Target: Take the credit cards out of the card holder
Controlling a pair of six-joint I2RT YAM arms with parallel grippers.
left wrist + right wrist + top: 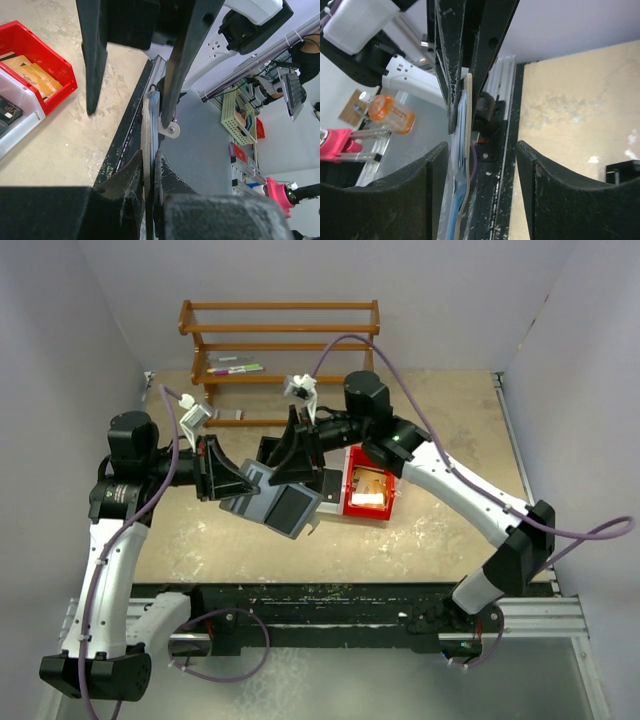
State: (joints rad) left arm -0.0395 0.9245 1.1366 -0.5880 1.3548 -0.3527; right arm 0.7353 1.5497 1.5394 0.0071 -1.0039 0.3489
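Over the mottled tan tabletop (450,430), the flat grey-blue card holder (280,505) is pinched along one thin edge by the tightly clenched left gripper (149,172). The right gripper (481,150) stands released, its curved black fingers (420,200) straddling the holder's edge with room either side, just beside a red plastic bin (358,508).
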